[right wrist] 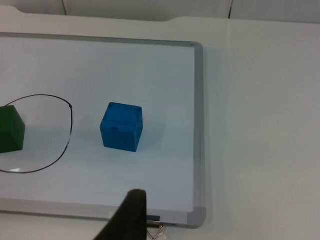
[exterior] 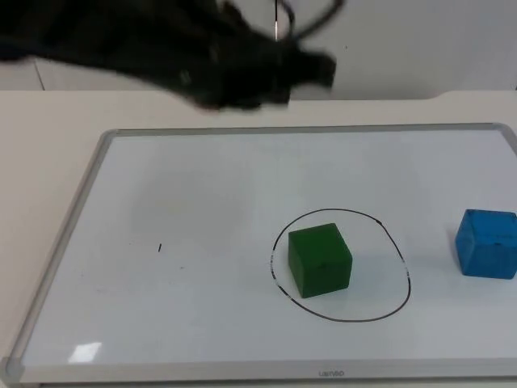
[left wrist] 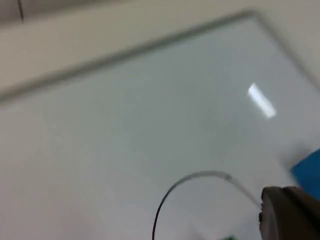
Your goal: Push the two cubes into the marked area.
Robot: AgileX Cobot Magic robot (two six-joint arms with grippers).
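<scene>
Whiteboard (exterior: 202, 178): green cube (exterior: 320, 260) inside marked circle (exterior: 401, 283), blue cube (exterior: 486, 243) well outside. Left gripper (exterior: 311, 73) raised, right gripper (right wrist: 131, 212) hovering; can't tell whether either is open or shut.

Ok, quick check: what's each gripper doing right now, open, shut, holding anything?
Left gripper: blurred above the whiteboard's far edge; open or shut cannot be told, holding nothing.
Right gripper: near the whiteboard's corner, short of the blue cube; open or shut cannot be told, holding nothing.

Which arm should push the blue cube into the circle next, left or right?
Right, probably. The blue cube lies outside the drawn circle on the right side, and the right wrist view looks straight at it. The green cube is already inside. The left arm is blurred, raised beyond the whiteboard.
</scene>
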